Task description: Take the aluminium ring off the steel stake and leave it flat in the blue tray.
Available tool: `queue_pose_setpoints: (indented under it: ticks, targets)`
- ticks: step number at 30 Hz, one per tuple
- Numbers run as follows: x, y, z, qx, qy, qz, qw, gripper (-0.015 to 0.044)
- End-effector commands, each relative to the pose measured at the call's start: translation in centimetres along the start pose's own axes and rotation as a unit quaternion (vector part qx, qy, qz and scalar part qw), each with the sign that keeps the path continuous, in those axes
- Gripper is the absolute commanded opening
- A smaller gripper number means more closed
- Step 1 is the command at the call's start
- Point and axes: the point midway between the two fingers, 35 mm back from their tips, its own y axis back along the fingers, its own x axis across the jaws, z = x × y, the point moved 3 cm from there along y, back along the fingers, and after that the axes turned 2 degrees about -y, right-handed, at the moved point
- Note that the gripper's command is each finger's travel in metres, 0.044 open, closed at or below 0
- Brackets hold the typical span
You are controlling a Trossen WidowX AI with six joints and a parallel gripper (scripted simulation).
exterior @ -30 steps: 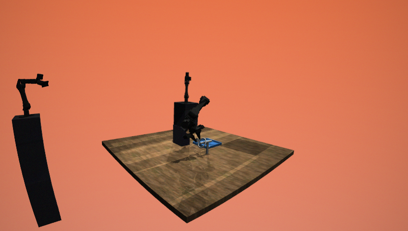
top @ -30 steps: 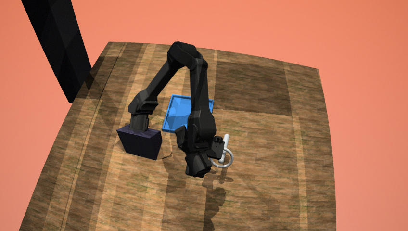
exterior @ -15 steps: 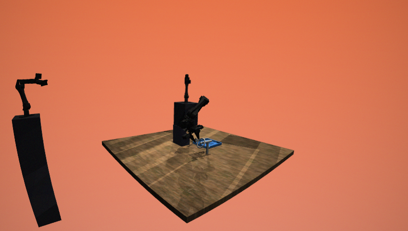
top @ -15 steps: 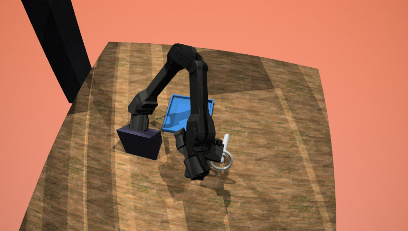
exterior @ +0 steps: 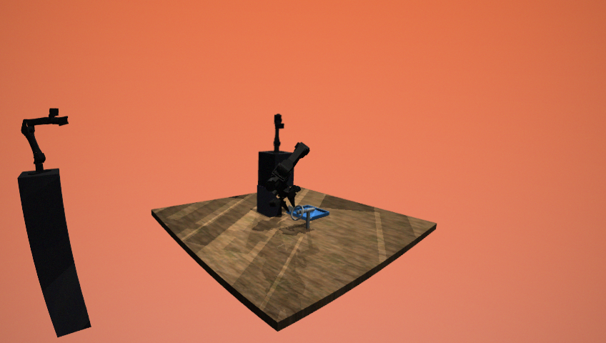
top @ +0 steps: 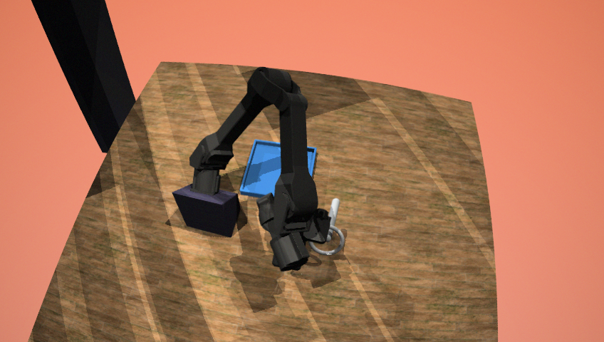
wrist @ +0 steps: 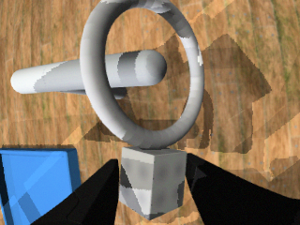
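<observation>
Step in hand: unthreading. The aluminium ring (top: 342,241) (exterior: 291,214) (wrist: 92,61) stands on edge, raised off the table at the free end of the cross-bar (top: 334,209) (exterior: 309,209) (wrist: 52,79), to one side of the upright of the steel stake (exterior: 307,221). The bar's rounded tip shows within the ring's opening in the wrist view; whether the ring has fully cleared it cannot be told.

End effector: the gripper (top: 317,238) (exterior: 290,209) (wrist: 152,163) is closed onto the welded tab (wrist: 140,170), its fingers held partly apart by the block — one on either side. The ring projects beyond the fingertips.

Next move, as judged: draw the ring outward along the bar's axis until its rim is past the tip, then carry it to the blue tray (top: 254,194) (exterior: 321,216) (wrist: 74,173) and turn it flat. Lifting or swinging early could catch the rim on the bar and twist the tab in the grip.

Arm pose: the arm (top: 293,135) (exterior: 293,161) arches high at the elbow, forearm descending across the tray in the top view, wrist bent — fingers reaching obliquely down towards the stake.
</observation>
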Motion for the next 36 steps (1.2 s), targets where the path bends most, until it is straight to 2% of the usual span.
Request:
queue_pose_setpoints:
  ticks: [1,36]
  targets:
    - [-0.3,0.1,0.1,0.000,0.001,0.000,1.000,0.0000]
    - [-2.1,0.9,0.3,0.000,0.002,-0.001,1.000,0.0000]
